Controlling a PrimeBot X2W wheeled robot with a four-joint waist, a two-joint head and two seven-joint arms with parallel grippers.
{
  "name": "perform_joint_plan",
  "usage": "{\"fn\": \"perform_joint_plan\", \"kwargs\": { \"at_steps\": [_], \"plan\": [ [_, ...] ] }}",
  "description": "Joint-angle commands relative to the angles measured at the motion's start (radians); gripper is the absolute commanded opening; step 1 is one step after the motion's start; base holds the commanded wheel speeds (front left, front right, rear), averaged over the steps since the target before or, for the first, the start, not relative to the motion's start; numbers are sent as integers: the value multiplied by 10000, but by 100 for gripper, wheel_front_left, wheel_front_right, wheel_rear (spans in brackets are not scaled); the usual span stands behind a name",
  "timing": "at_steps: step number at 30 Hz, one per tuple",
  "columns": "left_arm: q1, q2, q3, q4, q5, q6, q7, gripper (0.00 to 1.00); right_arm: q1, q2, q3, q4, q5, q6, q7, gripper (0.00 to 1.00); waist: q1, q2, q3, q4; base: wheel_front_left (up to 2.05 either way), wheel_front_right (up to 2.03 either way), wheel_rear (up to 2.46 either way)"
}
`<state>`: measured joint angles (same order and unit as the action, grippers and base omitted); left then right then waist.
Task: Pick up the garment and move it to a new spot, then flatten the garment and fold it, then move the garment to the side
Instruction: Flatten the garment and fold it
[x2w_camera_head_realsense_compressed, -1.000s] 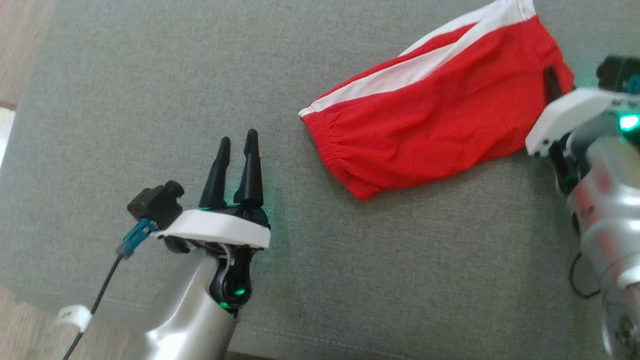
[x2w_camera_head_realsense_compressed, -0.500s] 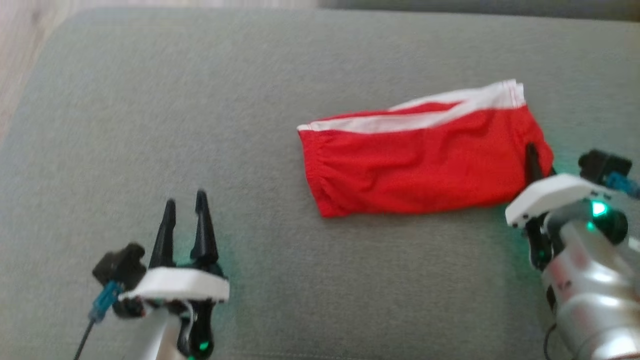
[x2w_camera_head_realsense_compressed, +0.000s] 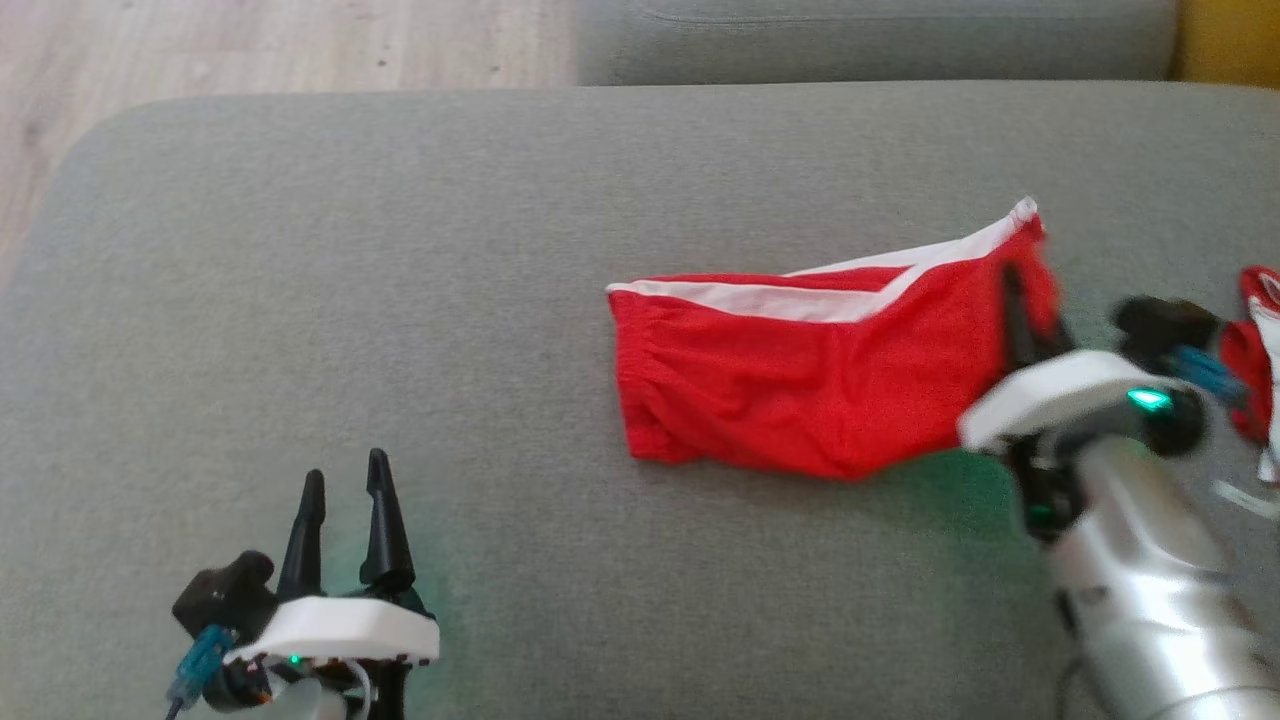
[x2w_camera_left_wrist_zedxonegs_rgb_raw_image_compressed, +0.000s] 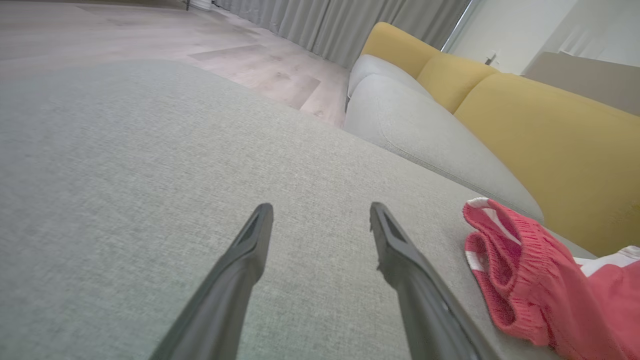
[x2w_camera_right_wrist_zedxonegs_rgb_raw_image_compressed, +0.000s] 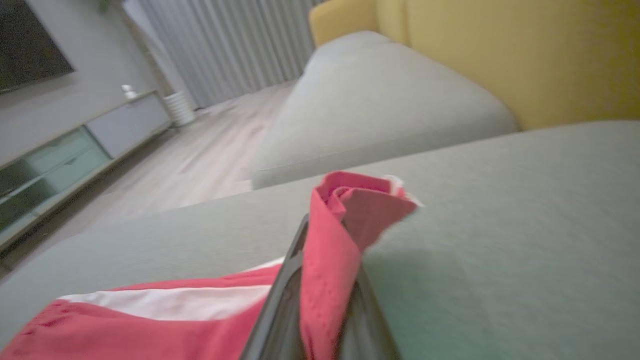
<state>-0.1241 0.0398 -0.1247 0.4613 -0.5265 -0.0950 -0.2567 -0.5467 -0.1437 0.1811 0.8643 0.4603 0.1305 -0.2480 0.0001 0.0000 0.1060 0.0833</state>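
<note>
Under everything, a broad grey cushion (x2w_camera_head_realsense_compressed: 350, 280), rounded at its far left corner. Beyond it, a second grey seat (x2w_camera_head_realsense_compressed: 870, 40) and a yellow backrest (x2w_camera_left_wrist_zedxonegs_rgb_raw_image_compressed: 550, 125). Pale wooden floor (x2w_camera_head_realsense_compressed: 250, 40) off the far left corner. Grey curtains (x2w_camera_left_wrist_zedxonegs_rgb_raw_image_compressed: 325, 20) at the room's end in the left wrist view.

On the cushion, right of centre in the head view: the garment (x2w_camera_head_realsense_compressed: 800, 390), red with a white band along its far edge and a gathered hem at the left. Left part flat on the cushion, right end drawn up off it into a peak.

At that peak, the right gripper (x2w_camera_head_realsense_compressed: 1014, 290), clenched on the garment. In the right wrist view, dark fingers (x2w_camera_right_wrist_zedxonegs_rgb_raw_image_compressed: 285, 290) pressed together with a fold of red fabric between them and a bunched tuft poking out above the tips. Silver forearm slanting in from the lower right, green light on the wrist.

At the lower left, well apart from the garment, the left gripper (x2w_camera_head_realsense_compressed: 345, 468): released, fingers spread, nothing between them, pointing away over bare cushion. Touching the cushion or just above it: cannot tell. In its wrist view, the garment's hem end off to the right of the fingers.

At the right edge of the head view, past the right wrist, a small red-and-white bundle (x2w_camera_head_realsense_compressed: 1255, 350), partly hidden.
</note>
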Motion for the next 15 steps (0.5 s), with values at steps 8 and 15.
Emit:
{"fn": "perform_joint_plan", "kwargs": {
  "at_steps": [8,15],
  "plan": [
    [-31,105,113,90,-43,124,-51,100,-376,902,2922,-1205,777,2,-134,0,-1,0,-243,1029,0,0,0],
    [123,104,-41,134,320,185,-51,100,202,931,5778,-2062,2914,2,-109,100,-1,0,-384,1563,0,0,0]
  ]
}}
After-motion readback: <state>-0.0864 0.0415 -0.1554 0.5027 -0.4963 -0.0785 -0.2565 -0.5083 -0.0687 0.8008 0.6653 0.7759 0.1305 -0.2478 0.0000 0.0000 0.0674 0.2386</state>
